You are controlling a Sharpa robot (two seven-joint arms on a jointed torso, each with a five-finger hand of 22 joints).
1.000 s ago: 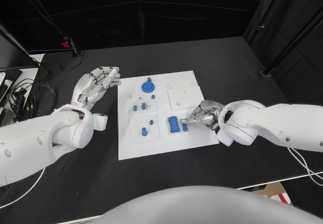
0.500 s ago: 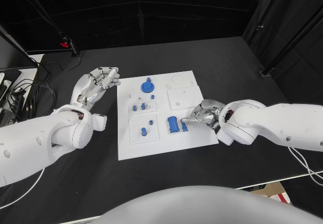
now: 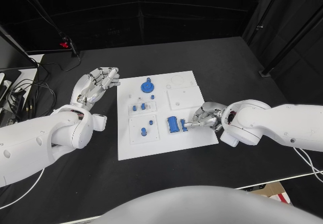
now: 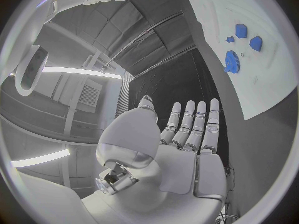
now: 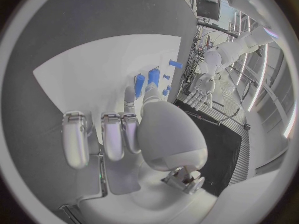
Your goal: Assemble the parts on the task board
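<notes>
Mid-frame, right hand (image 3: pixel 204 118) fingertips at blue parts (image 3: pixel 176 124) on task board (image 3: pixel 161 140), grasp unclear; upper left, left hand (image 3: pixel 97 81) spread, empty.

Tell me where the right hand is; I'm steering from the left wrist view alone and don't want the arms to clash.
Observer: The right hand is at the right edge of the white board, well apart from the left hand.
Operator: Is it holding anything?
Observer: I cannot tell. Its fingertips are right by a small blue piece that lies beside a larger blue cylinder.
Operator: And the gear I can see?
Observer: The blue gear sits at the board's far end, away from the right hand.
</notes>
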